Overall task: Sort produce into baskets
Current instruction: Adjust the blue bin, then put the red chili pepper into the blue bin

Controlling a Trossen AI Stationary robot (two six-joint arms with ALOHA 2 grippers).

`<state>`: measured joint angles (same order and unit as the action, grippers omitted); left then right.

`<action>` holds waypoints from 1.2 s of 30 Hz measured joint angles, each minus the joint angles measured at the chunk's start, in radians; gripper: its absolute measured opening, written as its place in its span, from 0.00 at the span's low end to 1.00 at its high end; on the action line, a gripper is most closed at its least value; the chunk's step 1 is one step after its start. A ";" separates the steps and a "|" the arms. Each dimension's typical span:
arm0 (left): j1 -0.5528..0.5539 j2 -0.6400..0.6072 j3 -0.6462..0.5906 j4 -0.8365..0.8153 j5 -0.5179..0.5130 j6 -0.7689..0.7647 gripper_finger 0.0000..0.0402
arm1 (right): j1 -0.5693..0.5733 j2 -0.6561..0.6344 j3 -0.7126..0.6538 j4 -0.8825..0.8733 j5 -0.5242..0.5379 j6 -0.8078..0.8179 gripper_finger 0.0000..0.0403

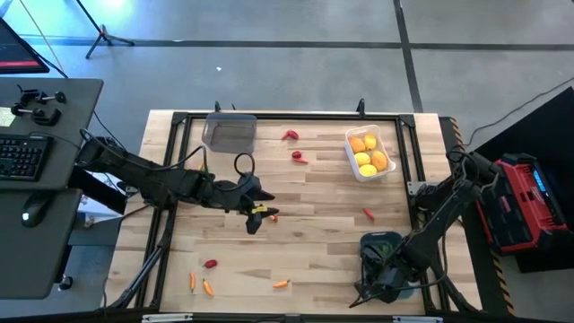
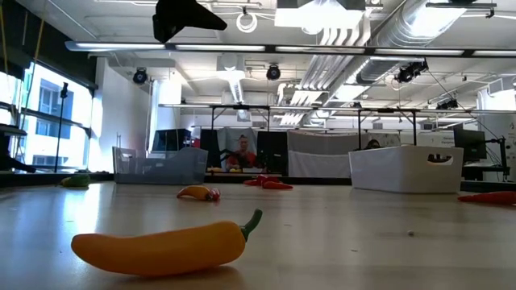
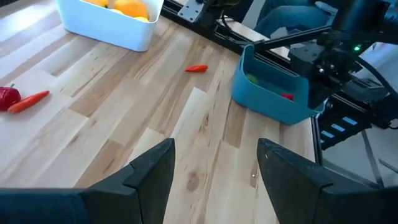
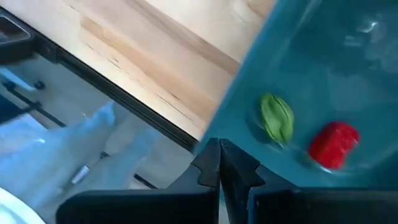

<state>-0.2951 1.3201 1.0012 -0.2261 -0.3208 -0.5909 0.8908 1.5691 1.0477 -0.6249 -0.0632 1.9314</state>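
The left gripper (image 1: 254, 218) hangs over the middle of the wooden surface (image 1: 323, 233), a little toward the left edge. Its jaws are open to a middle width and they hold nothing; in the left wrist view only bare wood shows between the 2 dark fingers (image 3: 152, 171). Just beside this gripper a small orange pepper (image 1: 260, 210) lies on the surface, with a small red pepper (image 1: 273, 216) touching it or very near; I cannot tell which.

The right gripper (image 4: 219, 163) is at the near right corner, at the blue-grey basket (image 1: 383, 247). Its jaws are closed together and hold nothing. Inside this basket are 1 green piece (image 4: 276, 118) and 1 red piece (image 4: 334, 144), lying near each other.

The white basket (image 1: 387, 144) stands near the far right corner and has 5 yellow-orange fruits (image 1: 368, 152) inside. The clear smoky grey basket (image 1: 229, 132) stands at the far edge, toward the left.

Loose produce lies on the surface: at least 3 red peppers (image 1: 291, 135) near the far edge between the grey and white baskets, 1 small red piece (image 1: 369, 213) toward the right edge, 1 red pepper (image 1: 211, 264) and 2 small carrots (image 1: 207, 287) near the near left corner, and 1 orange pepper (image 1: 282, 283) close to the near edge.
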 joint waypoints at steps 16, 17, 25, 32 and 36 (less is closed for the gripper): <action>-0.352 -0.070 0.001 -0.685 0.288 -0.728 0.47 | 0.098 -0.118 0.140 -0.385 0.284 0.049 0.00; -0.399 -0.046 0.001 -0.720 0.321 -0.807 0.47 | 0.098 -0.120 0.147 -0.400 0.323 0.053 0.00; -0.625 0.179 0.001 -0.649 0.340 -1.065 0.44 | 0.088 -0.120 0.196 -0.436 0.579 -0.040 0.00; -0.563 0.304 0.000 -0.684 0.338 -1.016 0.44 | 0.038 -0.120 0.201 -0.436 0.560 -0.152 0.00; -0.535 0.346 0.000 -0.680 0.338 -0.960 0.44 | 0.023 -0.120 0.201 -0.440 0.537 -0.161 0.00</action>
<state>-0.8305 1.6665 1.0016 -0.9066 0.0176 -1.5508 0.9140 1.4490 1.2491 -1.0653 0.4734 1.7708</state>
